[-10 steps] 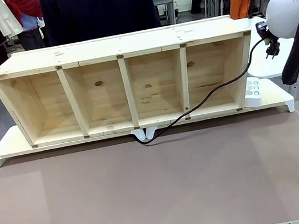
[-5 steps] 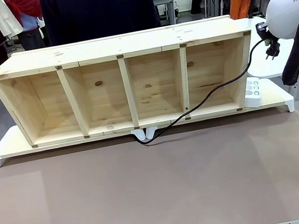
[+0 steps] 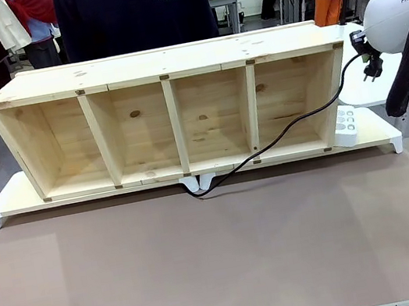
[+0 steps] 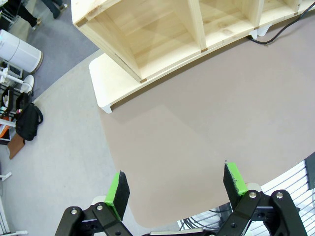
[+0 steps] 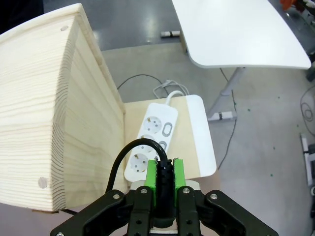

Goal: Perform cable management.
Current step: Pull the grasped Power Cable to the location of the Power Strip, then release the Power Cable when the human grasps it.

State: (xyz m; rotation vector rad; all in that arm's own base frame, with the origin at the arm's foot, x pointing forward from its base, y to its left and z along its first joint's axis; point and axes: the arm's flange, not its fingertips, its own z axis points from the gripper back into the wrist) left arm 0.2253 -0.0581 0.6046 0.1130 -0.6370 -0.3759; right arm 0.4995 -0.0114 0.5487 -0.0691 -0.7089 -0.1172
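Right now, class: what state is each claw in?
Left claw: open, empty.
Right claw: shut on the cable.

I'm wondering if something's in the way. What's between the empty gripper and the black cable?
Nothing but bare brown tabletop, seen in the left wrist view, between the left gripper and the cable.

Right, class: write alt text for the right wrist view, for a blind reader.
The right tool grips the plug of the black cable, above a white power strip lying beside the wooden shelf.
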